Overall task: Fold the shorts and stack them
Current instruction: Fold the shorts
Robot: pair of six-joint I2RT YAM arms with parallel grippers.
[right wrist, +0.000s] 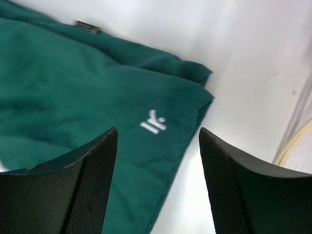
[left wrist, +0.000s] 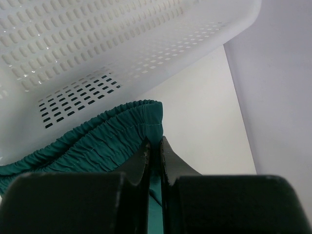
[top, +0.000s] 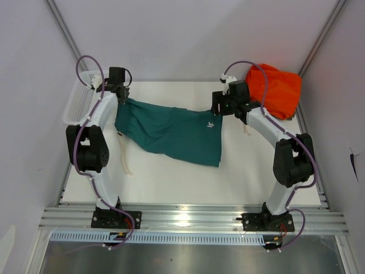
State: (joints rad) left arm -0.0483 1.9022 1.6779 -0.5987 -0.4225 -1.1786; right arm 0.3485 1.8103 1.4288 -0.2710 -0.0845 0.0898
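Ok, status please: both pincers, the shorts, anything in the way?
Left pincer shut on shorts at waistband. Right pincer open over the leg hem, holding nothing. Orange garment in far right corner; white basket close beside left pincer.

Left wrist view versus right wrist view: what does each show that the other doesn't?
Only the left wrist: the white basket and the left tool shut on the gathered waistband. Only the right wrist: the right tool open over a white logo near the leg hem. Both: the green shorts on the white table.
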